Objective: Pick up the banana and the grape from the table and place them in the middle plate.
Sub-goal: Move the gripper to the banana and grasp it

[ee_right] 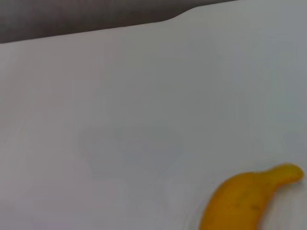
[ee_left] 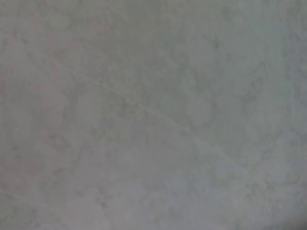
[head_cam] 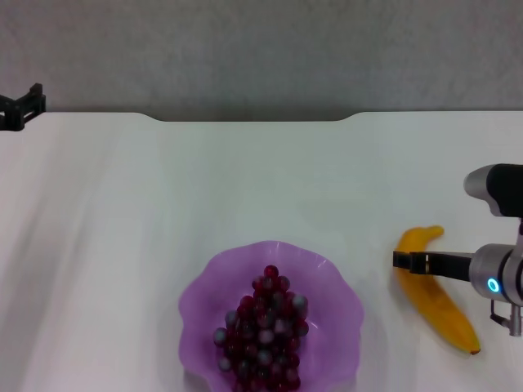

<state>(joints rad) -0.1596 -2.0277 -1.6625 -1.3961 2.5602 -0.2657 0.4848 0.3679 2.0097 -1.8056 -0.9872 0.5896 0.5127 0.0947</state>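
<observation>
White table (head_cam: 122, 245), wide and flat, with a notched far edge against a grey mottled wall (head_cam: 261, 49). No brand, label or writing readable anywhere. At far left, by the table's back corner, a small black bracket-like piece (head_cam: 20, 108), part of the left gripper; only grey mottled surface in the left wrist view. Broad bare tabletop from that left edge across to the centre. Near the front edge, in the middle, one middle plate (head_cam: 200, 306), translucent purple with a wavy rim, cut off by the lower border of the head view. Inside it, one bunch: the grape (head_cam: 263, 331), dark red and purple-grey, lying lengthwise in the bowl. Open white strip between plate and fruit on the right. One banana (head_cam: 441, 314), flat on the table, well apart from the plate, its thin end pointing away and its dark tip toward the front. Right gripper (head_cam: 409, 262) reaching in from the right edge, black fingers level over the banana's upper part; spread or pinched, cannot tell. Right wrist view: same banana (ee_right: 240, 201) low in view, bare table beyond to the notched edge.
</observation>
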